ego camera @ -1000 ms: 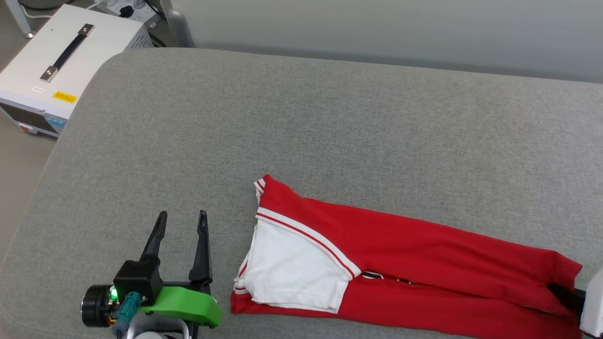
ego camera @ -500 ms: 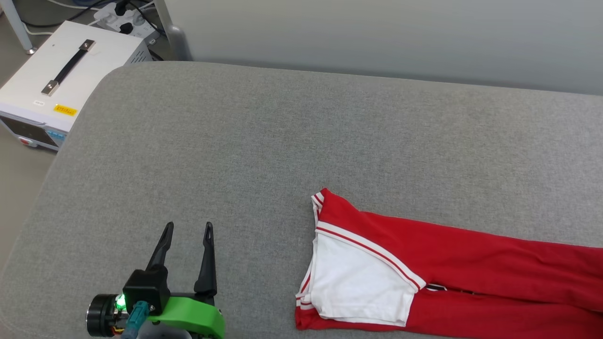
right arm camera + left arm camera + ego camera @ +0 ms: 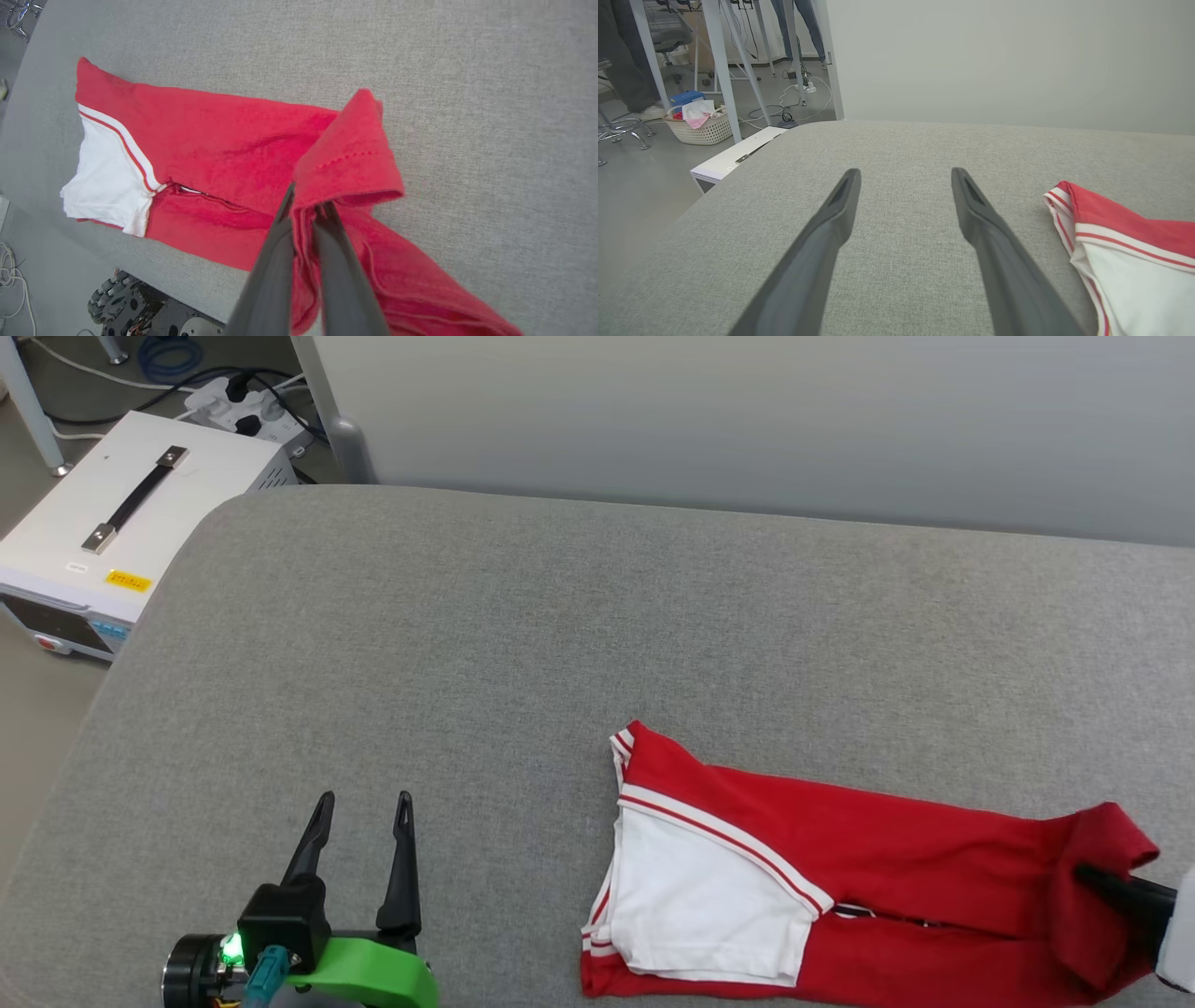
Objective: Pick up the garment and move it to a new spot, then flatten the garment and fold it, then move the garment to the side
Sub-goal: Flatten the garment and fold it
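Garment [image 3: 868, 859] lies folded long on the grey cushion [image 3: 467, 644], its right end pinched and lifted by the right gripper [image 3: 306, 205]; left gripper [image 3: 363, 800] hangs spread, empty; a floor basket [image 3: 698, 135] holds cloths [image 3: 697, 113].

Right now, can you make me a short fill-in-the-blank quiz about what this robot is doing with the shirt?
1. The right gripper is ____ on the garment.
2. The left gripper is ____ and holds nothing.
3. The garment's folded sleeve is ____ with striped trim.
Missing words: shut; open; white.
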Robot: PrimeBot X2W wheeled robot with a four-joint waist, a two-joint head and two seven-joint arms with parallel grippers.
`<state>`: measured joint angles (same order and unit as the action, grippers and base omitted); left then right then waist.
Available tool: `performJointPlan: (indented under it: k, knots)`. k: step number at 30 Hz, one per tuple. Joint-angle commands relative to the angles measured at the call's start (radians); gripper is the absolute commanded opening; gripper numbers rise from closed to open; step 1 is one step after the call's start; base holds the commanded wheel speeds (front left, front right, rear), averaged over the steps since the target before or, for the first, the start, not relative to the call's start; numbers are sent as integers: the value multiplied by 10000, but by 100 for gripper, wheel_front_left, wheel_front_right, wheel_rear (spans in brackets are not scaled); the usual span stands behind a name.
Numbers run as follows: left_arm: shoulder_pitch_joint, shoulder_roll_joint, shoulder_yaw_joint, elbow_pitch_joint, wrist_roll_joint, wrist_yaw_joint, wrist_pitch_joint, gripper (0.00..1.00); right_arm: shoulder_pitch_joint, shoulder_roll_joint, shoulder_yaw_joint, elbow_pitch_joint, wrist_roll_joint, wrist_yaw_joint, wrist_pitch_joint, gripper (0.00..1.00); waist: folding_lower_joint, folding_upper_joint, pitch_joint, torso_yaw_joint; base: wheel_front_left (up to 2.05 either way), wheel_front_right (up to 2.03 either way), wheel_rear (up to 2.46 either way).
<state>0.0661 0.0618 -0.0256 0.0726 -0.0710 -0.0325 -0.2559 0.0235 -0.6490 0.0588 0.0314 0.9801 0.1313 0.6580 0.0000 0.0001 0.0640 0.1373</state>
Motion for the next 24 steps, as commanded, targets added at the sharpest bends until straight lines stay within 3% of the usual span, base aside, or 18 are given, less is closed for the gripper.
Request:
performJointPlan:
  k: [1,11,19,20,24]
  knots:
    - [82,-67,-15,12,105,-75,-59,100,-2,164,100,-304,-32,-6,142,0,0,-1,48,46,0,0,0]
    - [-234,-98,-204,104,100,-110,-59,100,-1440,1260,1878,-1107,-705,-6,764,0,0,-1,333,373,0,0,0]
    - [-498,-110,-355,140,47,-80,-59,100,-3076,1972,3838,-154,-1197,-6,265,0,0,-1,628,609,0,0,0]
    - [-588,-112,-437,149,3,-58,-59,100,-3728,2159,4520,369,-1403,-6,-87,0,0,-1,759,682,0,0,0]
    - [-707,-114,-557,160,-90,1,-59,100,-4502,2417,5317,1123,-1689,-6,-510,0,0,-1,927,755,0,0,0]
